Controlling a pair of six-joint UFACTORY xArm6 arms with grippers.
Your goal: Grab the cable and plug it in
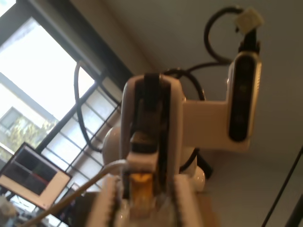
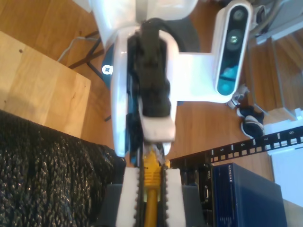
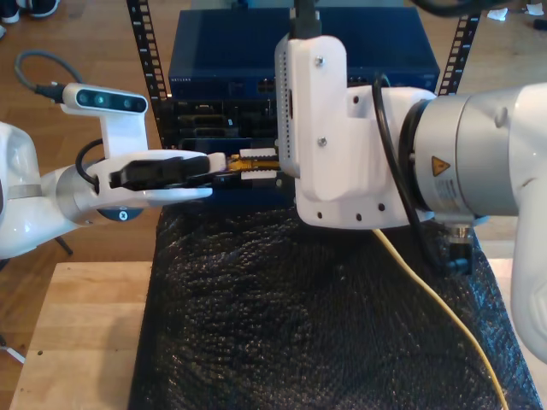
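The yellow cable (image 3: 438, 301) trails over the black mat from under the arm on the exterior view's right. In the second wrist view its yellow length (image 2: 151, 208) is clamped between the white toothed pads (image 2: 127, 201) of my second gripper (image 2: 150, 198), which is shut on it. My first gripper (image 3: 224, 162), on the arm at the exterior view's left, meets it tip to tip in front of the rack. In the first wrist view the cable's yellow end (image 1: 139, 187) sits between the pads (image 1: 106, 205) of my first gripper (image 1: 144, 203), which looks shut on it. The plug itself is blurred.
A blue network switch (image 3: 299, 51) sits in a black rack (image 3: 152, 60) just behind the grippers. A black bubble-textured mat (image 3: 299, 325) covers the wooden table (image 3: 85, 342). The big white arm body (image 3: 342, 128) fills the near foreground. Wooden floor lies beyond.
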